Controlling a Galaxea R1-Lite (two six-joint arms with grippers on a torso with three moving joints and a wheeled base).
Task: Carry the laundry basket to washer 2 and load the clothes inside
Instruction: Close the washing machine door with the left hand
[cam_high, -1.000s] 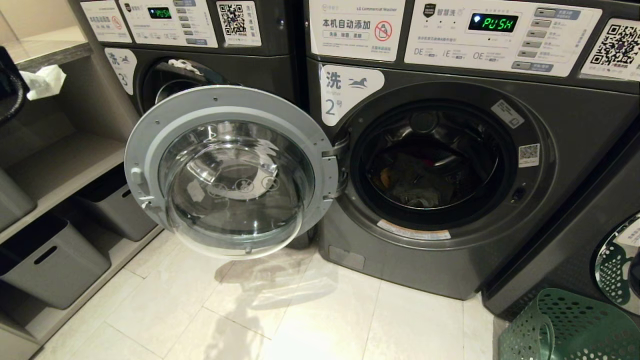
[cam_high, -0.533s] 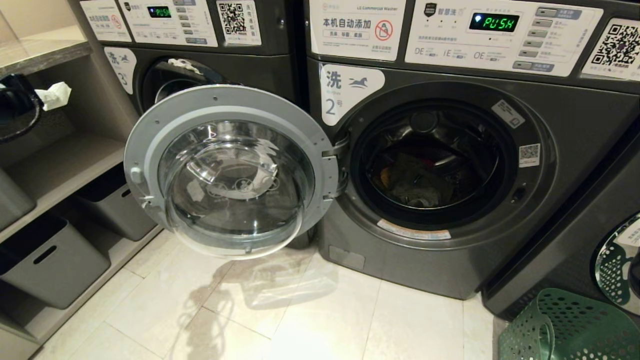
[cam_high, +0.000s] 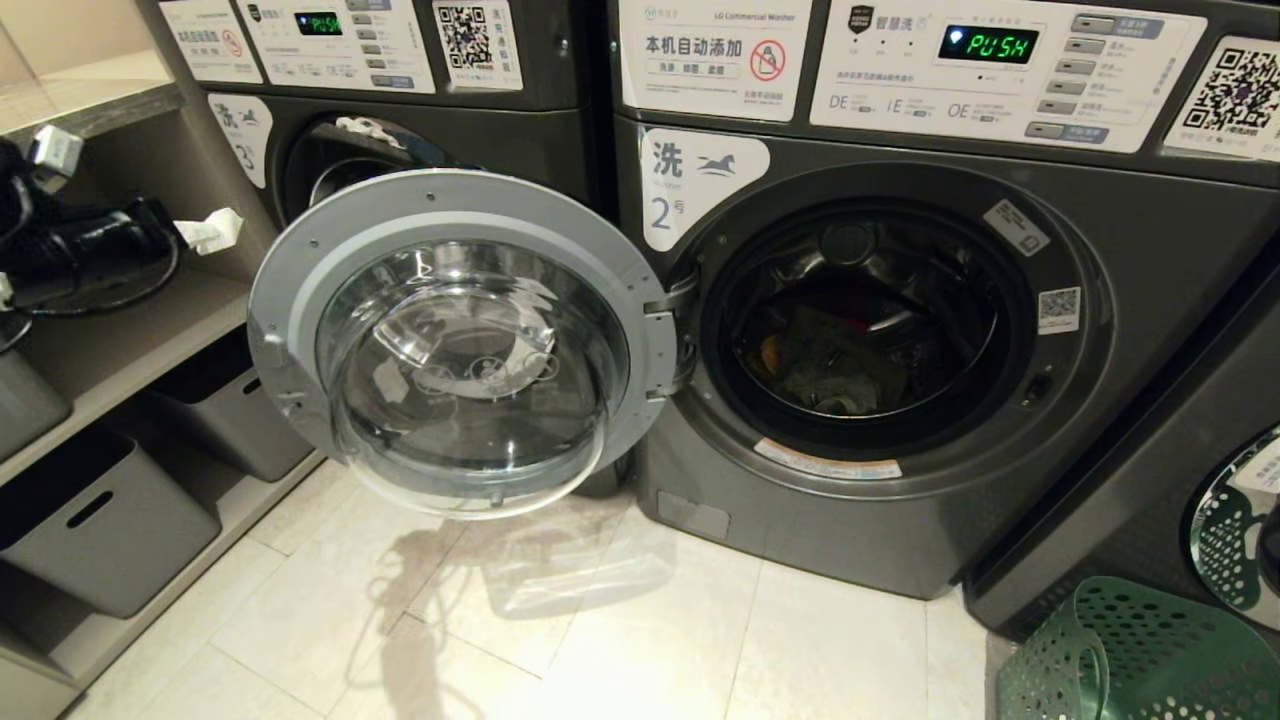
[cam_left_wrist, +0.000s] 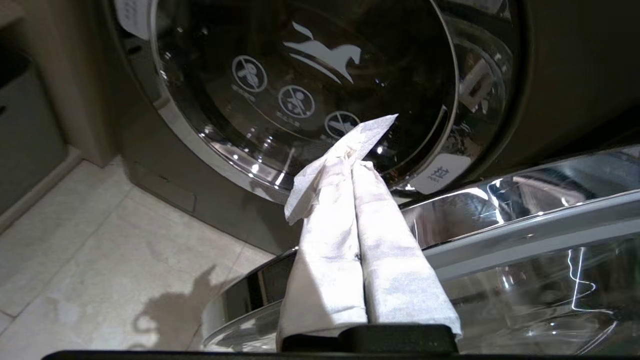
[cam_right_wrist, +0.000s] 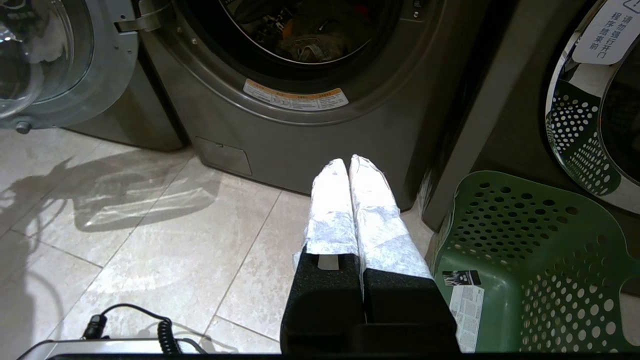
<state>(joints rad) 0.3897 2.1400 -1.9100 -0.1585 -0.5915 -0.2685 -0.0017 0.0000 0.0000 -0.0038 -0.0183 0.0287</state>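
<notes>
Washer 2 (cam_high: 900, 530) is dark grey, with a white "2" label (cam_high: 690, 185). Its round door (cam_high: 450, 340) is swung wide open to the left. Dark clothes (cam_high: 835, 370) lie in the drum. The green perforated laundry basket (cam_high: 1140, 650) sits on the floor at the lower right; no clothes show in the part I see of the basket (cam_right_wrist: 540, 260). My left gripper (cam_high: 212, 232), wrapped in white, is shut and empty at the far left, a little left of the open door's rim. My right gripper (cam_right_wrist: 349, 162) is shut and empty, low over the tiles beside the basket.
Washer 3 (cam_high: 420, 130) stands behind the open door. Grey storage bins (cam_high: 100, 520) fill low shelves on the left. Another machine's chrome-rimmed door (cam_high: 1240, 520) is at the far right. A coiled black cable (cam_right_wrist: 165, 335) lies by my base.
My left arm has swung in from the left edge, rightward and lower, toward the open door's rim. The right arm, washer and basket have not moved.
</notes>
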